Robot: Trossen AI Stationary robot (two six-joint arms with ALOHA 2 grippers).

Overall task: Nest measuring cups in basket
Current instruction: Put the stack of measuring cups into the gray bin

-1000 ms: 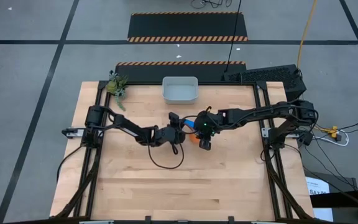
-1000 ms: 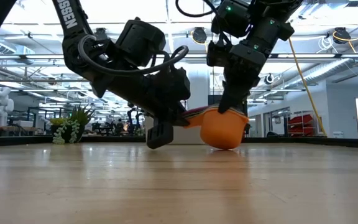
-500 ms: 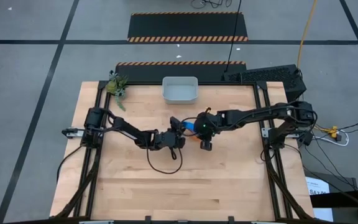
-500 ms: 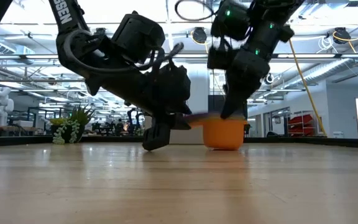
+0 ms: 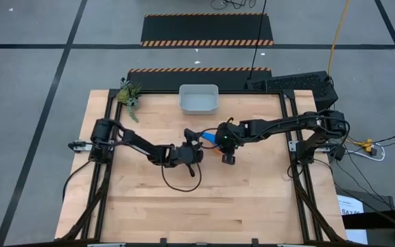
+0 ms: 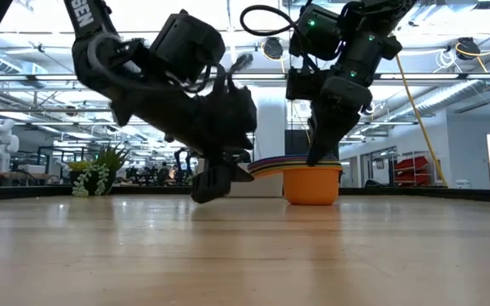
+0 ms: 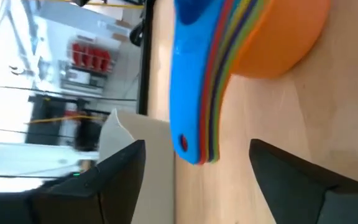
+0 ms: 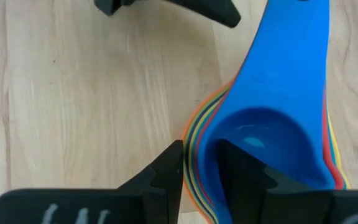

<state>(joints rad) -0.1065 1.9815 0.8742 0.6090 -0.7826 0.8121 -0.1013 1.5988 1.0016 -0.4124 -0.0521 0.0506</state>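
The measuring cups (image 6: 312, 184) are nested in one stack, orange outermost and blue (image 8: 272, 124) on top, standing on the table near its middle (image 5: 211, 139). Their handles (image 7: 197, 112) fan out toward my left gripper. My right gripper (image 8: 201, 180) comes down from above and is shut on the stack's rim. My left gripper (image 7: 197, 180) is open, its fingers on either side of the handles' free ends without touching them. The pale basket (image 5: 198, 98) sits at the table's far edge. My right gripper holds the nested cups by the rim (image 8: 194, 146) on its near side. One finger (image 8: 244, 180) is inside the blue bowl and the other (image 8: 160, 183) outside the stacked walls. The fingers point down from above. The stack stands upright, its orange bottom (image 6: 313, 201) on the table.
A small green plant (image 5: 129, 95) stands at the far left corner. Bare wood lies in front of both arms toward the near edge (image 5: 197, 206). A black cable loops above the table from my left arm (image 5: 180, 182).
My left gripper has opened, let go of the cups' handles and drawn back a little toward the table's left edge. The stack, tilted a second ago with its handle side raised, has settled level and upright on the table, still in my right gripper's hold.
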